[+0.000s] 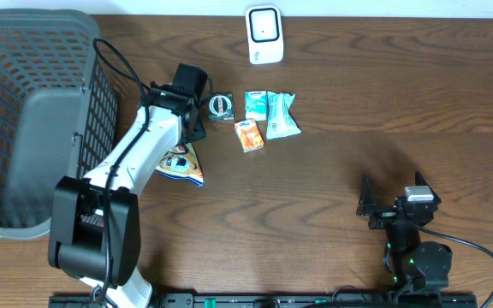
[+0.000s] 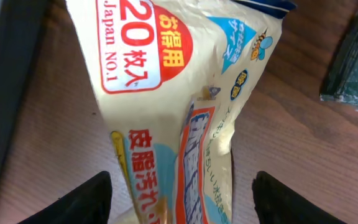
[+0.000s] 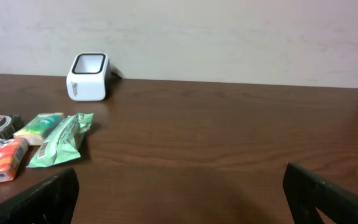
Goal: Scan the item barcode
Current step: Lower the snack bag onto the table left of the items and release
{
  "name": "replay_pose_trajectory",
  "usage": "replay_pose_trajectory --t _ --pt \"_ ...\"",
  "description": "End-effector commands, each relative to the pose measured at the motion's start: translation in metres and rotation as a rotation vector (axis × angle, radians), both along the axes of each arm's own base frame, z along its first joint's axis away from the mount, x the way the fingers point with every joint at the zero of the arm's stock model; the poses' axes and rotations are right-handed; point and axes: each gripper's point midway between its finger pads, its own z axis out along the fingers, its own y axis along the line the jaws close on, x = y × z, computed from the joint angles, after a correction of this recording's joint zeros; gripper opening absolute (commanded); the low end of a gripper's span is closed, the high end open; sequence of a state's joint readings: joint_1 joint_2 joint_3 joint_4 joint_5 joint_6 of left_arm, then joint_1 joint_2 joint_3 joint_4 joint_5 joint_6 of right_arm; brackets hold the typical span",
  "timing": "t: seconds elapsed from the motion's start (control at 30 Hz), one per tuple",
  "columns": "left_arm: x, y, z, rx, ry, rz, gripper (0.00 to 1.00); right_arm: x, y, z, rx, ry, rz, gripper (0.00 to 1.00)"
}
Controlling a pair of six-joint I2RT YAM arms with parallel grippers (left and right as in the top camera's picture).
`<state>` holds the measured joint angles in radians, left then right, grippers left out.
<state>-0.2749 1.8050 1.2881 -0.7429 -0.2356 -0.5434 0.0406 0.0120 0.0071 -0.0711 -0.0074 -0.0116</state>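
Pouch (image 2: 166, 93) first: it lies flat on the table at about 9 o'clock, just beside the basket (image 1: 24, 128) and partly under your left arm. Your left gripper (image 2: 182, 194) straddles its middle with fingers wide. A gap shows at the right finger (image 2: 291, 199), so I judge nothing is gripped yet. That spread suits a wide, soft pack: you clear both edges before closing. No barcode shows on the printed face, so it probably sits underneath. The scanner (image 1: 264, 34) stands at 12 o'clock, window facing the table, so expect to lift and turn the pack toward it. Your right gripper (image 3: 182, 199) waits at 5 o'clock, fingers fully spread and empty, out of the way.
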Motion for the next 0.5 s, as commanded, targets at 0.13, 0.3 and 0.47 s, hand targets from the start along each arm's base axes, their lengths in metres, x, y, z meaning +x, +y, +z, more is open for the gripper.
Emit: replay_pose_trajectory --t 0.13,0.3,0.47 --pt "-0.001 0.018 -0.011 0.088 -0.008 0.037 0.70 0.000 0.001 -0.001 0.007 0.001 0.004 0.99" --pt "-0.001 0.022 -0.016 0.105 0.001 0.044 0.48 0.000 0.001 -0.001 0.007 0.001 0.004 0.99" --pt "-0.008 0.007 -0.038 0.027 0.076 0.023 0.49 0.000 0.001 -0.001 0.007 0.001 0.004 0.99"
